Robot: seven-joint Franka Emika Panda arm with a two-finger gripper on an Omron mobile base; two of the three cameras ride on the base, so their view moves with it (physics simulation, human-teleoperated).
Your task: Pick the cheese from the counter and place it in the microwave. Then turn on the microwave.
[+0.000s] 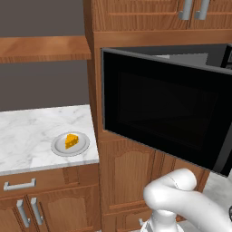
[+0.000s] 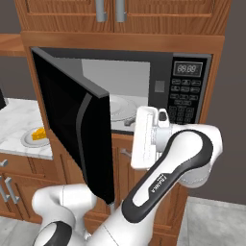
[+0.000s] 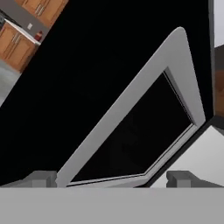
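None of the task is finished: the cheese (image 1: 71,140) sits on a plate (image 1: 59,147) on the counter (image 1: 27,131), left of the open microwave (image 2: 144,91). The end effector (image 3: 112,178), fingers apart, holds nothing.

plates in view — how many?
2. A round grey plate on the white marble counter, holding the orange-yellow cheese wedge; a pale round plate inside the open black microwave. None seem hidden.
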